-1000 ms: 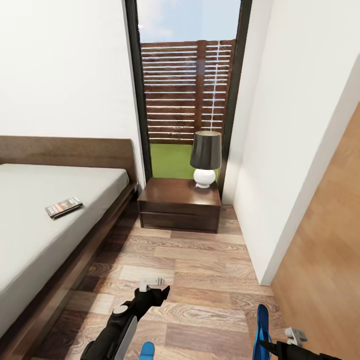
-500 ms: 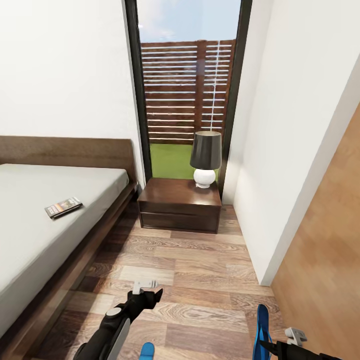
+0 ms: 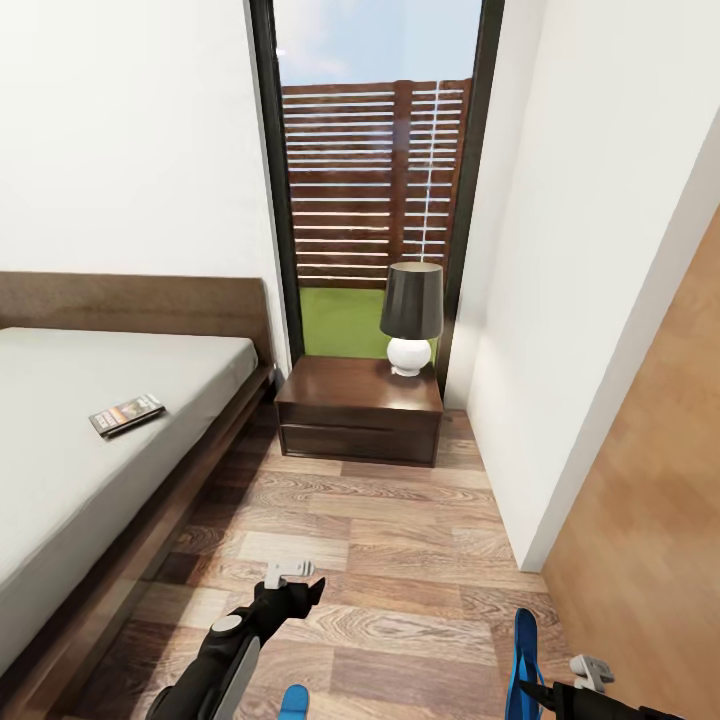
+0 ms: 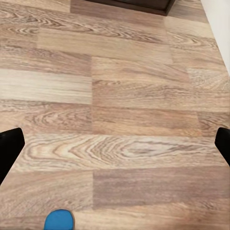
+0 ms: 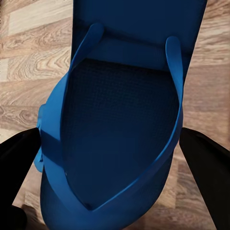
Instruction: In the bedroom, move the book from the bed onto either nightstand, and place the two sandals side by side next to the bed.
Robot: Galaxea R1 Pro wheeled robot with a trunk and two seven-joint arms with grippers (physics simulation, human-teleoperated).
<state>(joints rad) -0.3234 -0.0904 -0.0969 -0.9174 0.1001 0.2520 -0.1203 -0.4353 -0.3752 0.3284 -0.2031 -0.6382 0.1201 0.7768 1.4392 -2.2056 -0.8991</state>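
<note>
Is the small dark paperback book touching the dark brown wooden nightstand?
Apart. In the head view the book lies on the light-grey mattress of the bed, with bed frame and floor between it and the nightstand.

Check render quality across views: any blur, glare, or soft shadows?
Head view: flat even light, no glare, a soft dark shadow under the bed edge. Left wrist view: floor planks slightly soft. Right wrist view: sandal up close, sole texture grainy, straps smooth.
</note>
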